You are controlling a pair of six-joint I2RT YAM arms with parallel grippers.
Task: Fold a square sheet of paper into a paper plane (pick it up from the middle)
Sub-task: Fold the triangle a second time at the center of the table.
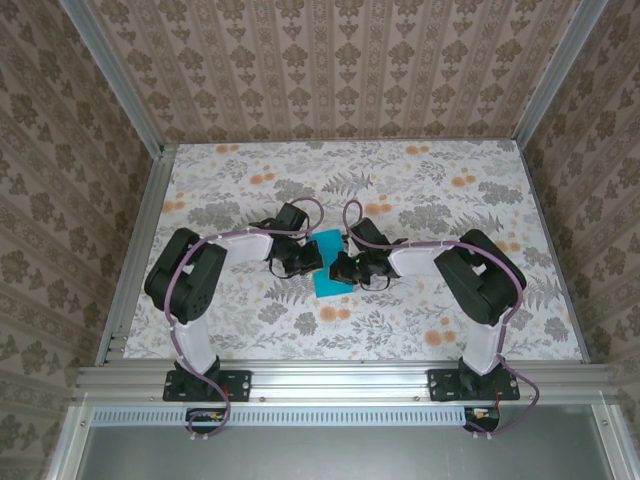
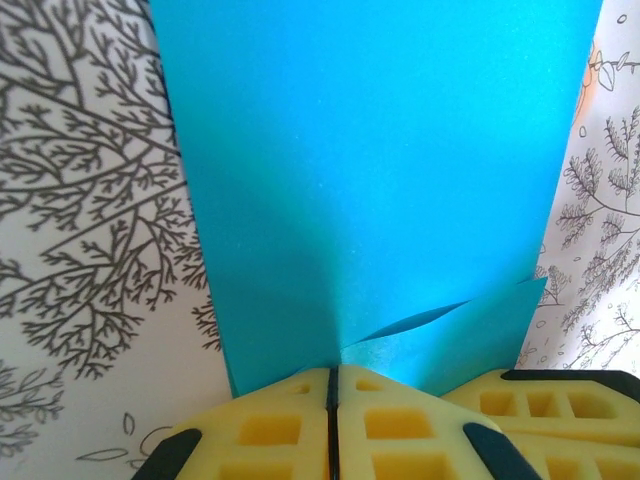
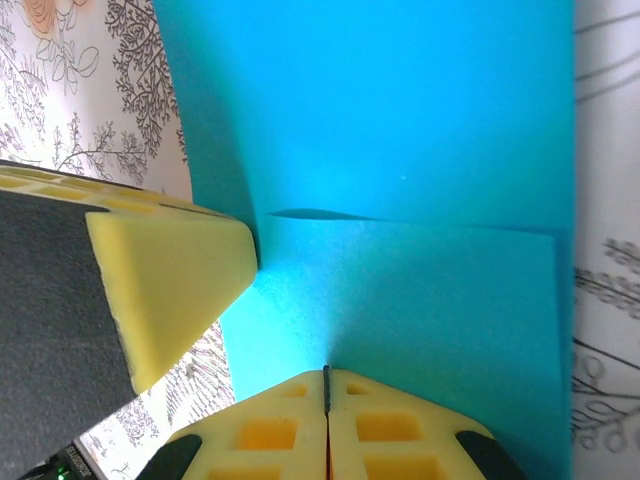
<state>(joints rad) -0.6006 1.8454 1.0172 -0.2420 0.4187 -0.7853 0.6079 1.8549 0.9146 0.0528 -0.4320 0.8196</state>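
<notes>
Top external, left tool clamped on sheet's [image 1: 328,246] edge, right tool shut, pressing on sheet

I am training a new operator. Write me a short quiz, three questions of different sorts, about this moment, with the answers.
1. True or false: the left gripper is shut on the turquoise paper.
2. What does the right gripper hold? A) nothing B) the same paper C) a cable
3. Fill in: the table has a ____ print.
Key: 1 true; 2 A; 3 floral.
</notes>
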